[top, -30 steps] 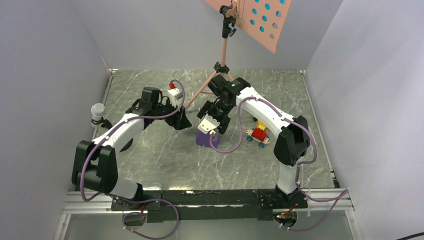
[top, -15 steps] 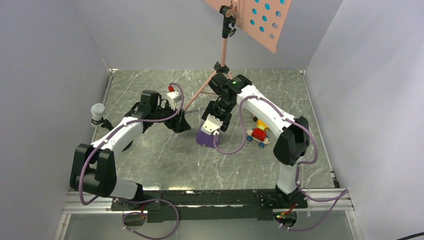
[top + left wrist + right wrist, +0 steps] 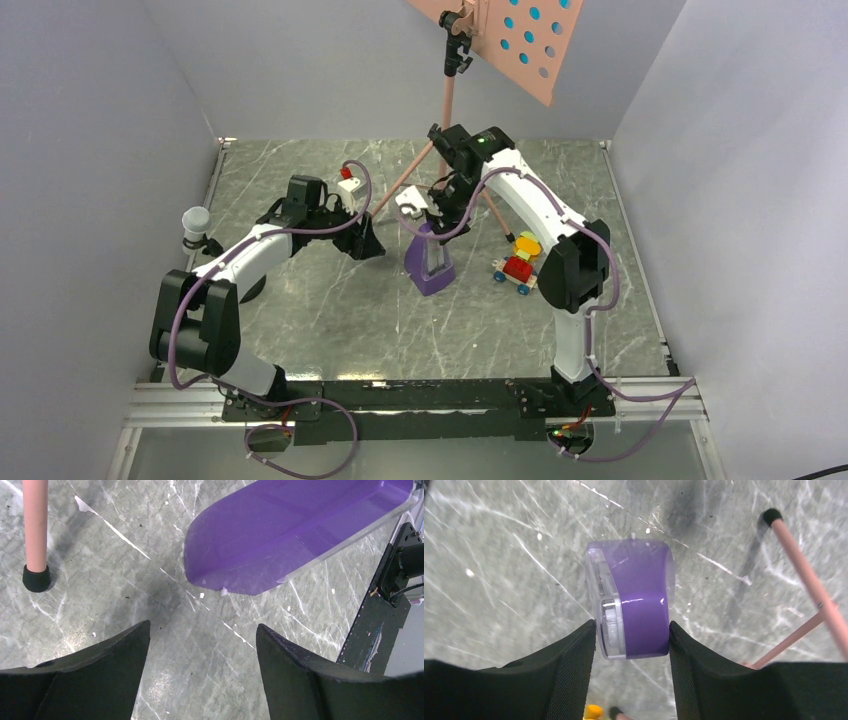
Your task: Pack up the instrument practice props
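The purple pyramid-shaped metronome point(image 3: 430, 262) stands upright at the table's middle, its base at or just above the surface. My right gripper point(image 3: 424, 212) is shut on its narrow top; in the right wrist view the fingers press both sides of the metronome point(image 3: 639, 600). My left gripper point(image 3: 366, 246) is open and empty just left of it, low over the table, with the metronome point(image 3: 280, 535) ahead. The salmon-pink music stand point(image 3: 448, 100) stands at the back, its perforated desk point(image 3: 520, 40) showing cyan through the holes.
A red toy car point(image 3: 517, 270) and a small yellow-orange toy point(image 3: 527, 245) lie right of the metronome. A stand leg point(image 3: 36, 530) ends near my left gripper; another point(image 3: 804, 575) runs beside my right. A white-capped object point(image 3: 195, 222) sits at the left edge.
My right gripper has risen and swung toward the back, bringing the metronome from lying tipped to standing upright. My left gripper has stayed nearly in place.
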Controlling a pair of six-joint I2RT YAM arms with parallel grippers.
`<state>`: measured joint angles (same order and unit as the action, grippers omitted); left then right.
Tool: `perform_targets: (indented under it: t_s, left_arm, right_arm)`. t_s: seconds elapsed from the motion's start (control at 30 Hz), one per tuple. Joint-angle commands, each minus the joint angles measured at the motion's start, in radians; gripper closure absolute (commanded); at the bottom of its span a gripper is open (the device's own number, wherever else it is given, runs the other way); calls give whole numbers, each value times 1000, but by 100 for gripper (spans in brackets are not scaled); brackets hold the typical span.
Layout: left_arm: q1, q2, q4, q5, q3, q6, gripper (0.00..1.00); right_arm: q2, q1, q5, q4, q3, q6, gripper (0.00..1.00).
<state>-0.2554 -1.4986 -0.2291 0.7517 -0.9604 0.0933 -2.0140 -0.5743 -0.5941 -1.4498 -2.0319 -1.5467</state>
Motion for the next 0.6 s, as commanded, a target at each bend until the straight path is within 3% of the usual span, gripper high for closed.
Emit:
perform_targets:
  t_s: [0.0,0.03,0.1,0.2,0.27,0.4,0.57]
  left_arm:
    - [2,3,4,38,-36,26,18]
    - [2,4,-1,39,-36,35,18]
    - [3,4,-18,47,-33,55,18]
    - [2,4,-35,63,-33,78,18]
    - [1,11,-31,56,-33,78,16]
    - [1,80,59,23,11,57,11]
    - [-2,101,9,37,25,138,9]
  right_arm:
    - [5,53,-147,-38,28,266,100]
    - [15,61,-153,-6,54,322,95]
    - [35,74,-168,24,89,367,69]
    - [64,75,-187,63,96,412,38]
    - [83,74,-190,136,97,481,4]
    - [92,68,-202,229,73,595,0]
    - [50,29,-180,178,8,550,3]
